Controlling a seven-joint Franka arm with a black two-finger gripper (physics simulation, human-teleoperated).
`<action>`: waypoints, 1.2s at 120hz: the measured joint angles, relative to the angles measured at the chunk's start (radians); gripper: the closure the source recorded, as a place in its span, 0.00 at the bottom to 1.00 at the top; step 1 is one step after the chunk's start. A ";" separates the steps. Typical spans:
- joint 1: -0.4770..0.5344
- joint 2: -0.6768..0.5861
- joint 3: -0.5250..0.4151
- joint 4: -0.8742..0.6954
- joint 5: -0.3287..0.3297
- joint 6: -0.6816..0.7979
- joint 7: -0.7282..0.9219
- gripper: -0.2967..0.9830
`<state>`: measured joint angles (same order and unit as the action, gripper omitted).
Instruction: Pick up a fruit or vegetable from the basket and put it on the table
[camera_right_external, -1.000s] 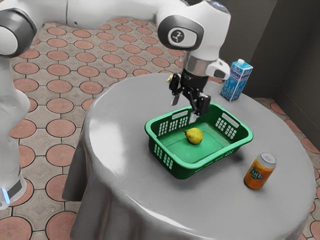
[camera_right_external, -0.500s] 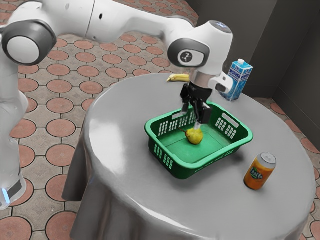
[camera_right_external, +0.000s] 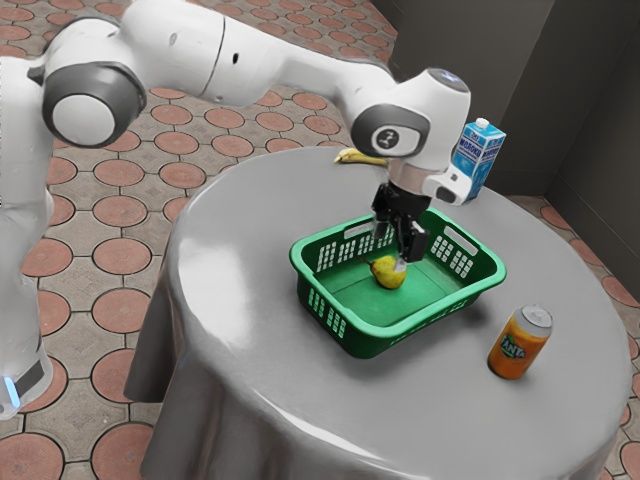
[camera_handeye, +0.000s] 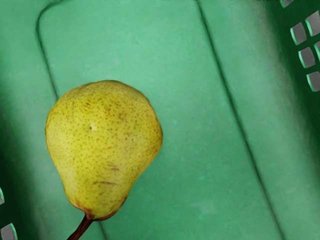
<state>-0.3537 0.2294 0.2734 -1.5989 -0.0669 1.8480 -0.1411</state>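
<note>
1. Round-patterned tiles (camera_right_external: 119, 312) cover the floor around a grey-clothed surface (camera_right_external: 240, 310), which carries a green basket (camera_right_external: 375, 345). Farther back are a yellow banana (camera_right_external: 356, 157) and a blue carton (camera_right_external: 480, 153); an orange can (camera_right_external: 520, 345) stands near the basket at the exterior view's right

2. Over the past second the pincer (camera_right_external: 390, 252) has come down from above the rim to low inside the basket, and the arm (camera_right_external: 245, 65) has stretched further out. In the last half second the drop has been slight, with a small shift toward the exterior view's right

3. For the task, that looks like the last part of the approach: the reach is still going on, and what is left before a grasp is coming lower around the pear, lining up and closing

4. The pear (camera_right_external: 386, 275) has kept its place on the basket floor, lying on its side, its stem clear to see in the wrist view. It has not been lifted

5. The pincer is open, its two fingers apart and nothing gripped; one fingertip overlaps the pear's edge in the exterior view, and I cannot tell whether they touch

6. Next, I judge, the fingers should straddle the fruit's rounded body before closing. A grip too near the tapered stem end could let it roll or slip out
</note>
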 joint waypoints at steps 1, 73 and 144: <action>0.002 0.002 0.000 0.000 -0.001 0.002 0.002 0.23; 0.107 0.095 -0.066 0.039 -0.028 0.064 0.091 0.24; 0.148 0.169 -0.084 0.043 -0.063 0.101 0.132 0.24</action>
<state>-0.2061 0.3980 0.1897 -1.5559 -0.1303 1.9493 -0.0091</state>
